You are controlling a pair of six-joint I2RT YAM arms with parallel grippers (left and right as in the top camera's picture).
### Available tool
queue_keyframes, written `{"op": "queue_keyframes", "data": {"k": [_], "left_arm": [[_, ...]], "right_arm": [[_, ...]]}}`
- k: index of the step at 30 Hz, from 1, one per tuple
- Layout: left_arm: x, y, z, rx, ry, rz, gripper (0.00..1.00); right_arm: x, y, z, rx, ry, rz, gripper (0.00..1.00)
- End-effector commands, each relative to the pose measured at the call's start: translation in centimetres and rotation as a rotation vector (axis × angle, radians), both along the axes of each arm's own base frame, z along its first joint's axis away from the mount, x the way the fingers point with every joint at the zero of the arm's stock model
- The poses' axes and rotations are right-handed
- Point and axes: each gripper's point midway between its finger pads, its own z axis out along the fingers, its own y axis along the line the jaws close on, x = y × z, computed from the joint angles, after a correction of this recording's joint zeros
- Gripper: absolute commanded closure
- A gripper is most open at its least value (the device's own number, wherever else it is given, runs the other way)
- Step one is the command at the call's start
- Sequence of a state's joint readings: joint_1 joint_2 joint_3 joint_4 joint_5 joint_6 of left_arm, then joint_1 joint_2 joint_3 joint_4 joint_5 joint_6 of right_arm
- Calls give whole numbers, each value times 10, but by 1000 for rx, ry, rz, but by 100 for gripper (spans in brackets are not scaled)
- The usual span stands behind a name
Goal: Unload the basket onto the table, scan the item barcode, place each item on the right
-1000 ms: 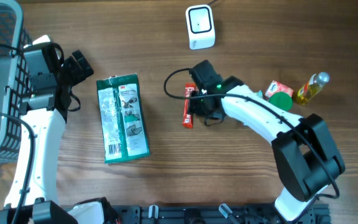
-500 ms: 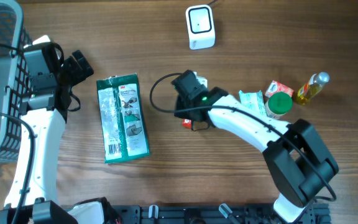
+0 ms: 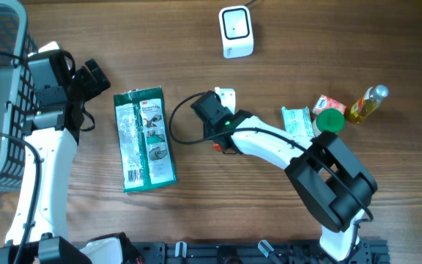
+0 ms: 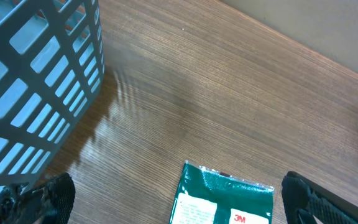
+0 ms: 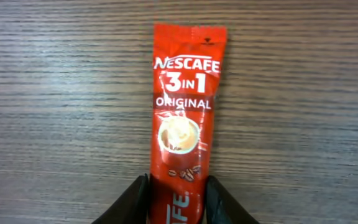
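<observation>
one narrow grip is the weak point: the right claw [image 5: 178,200] pinches only the middle of the nescafe sachet [image 5: 182,118], so the free end stretching ahead of it could droop or twist on the way to the scanner [image 3: 236,31] and spoil the scan. its jaws stand mostly closed, clamped on the sachet's two long edges.

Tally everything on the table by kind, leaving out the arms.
Flat packets: 3 (green 3M pack, red Nescafe sachet, pale green packet)
Bottle: 1
Green-lidded tub: 1
Pink carton: 1
Scanner: 1
Basket: 1
Total: 8
</observation>
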State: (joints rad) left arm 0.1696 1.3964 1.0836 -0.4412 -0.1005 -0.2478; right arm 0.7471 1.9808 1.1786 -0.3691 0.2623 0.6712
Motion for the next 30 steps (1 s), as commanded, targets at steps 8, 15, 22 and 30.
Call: {"op": "queue_keyframes", "data": {"k": [8,15,22,30], "left_arm": [[1,2,9,13,-19,1,0],[1,2,9,13,-19,1,0],[1,2,9,13,-19,1,0],[1,2,9,13,-19,1,0]], "right_arm": [[-8,-12,3,-7,53,6,96],[-1,0,96,464,122,242,95],[-49,22,109,690,217,705,93],[-37,-30,38,321,309,507,61]]}}
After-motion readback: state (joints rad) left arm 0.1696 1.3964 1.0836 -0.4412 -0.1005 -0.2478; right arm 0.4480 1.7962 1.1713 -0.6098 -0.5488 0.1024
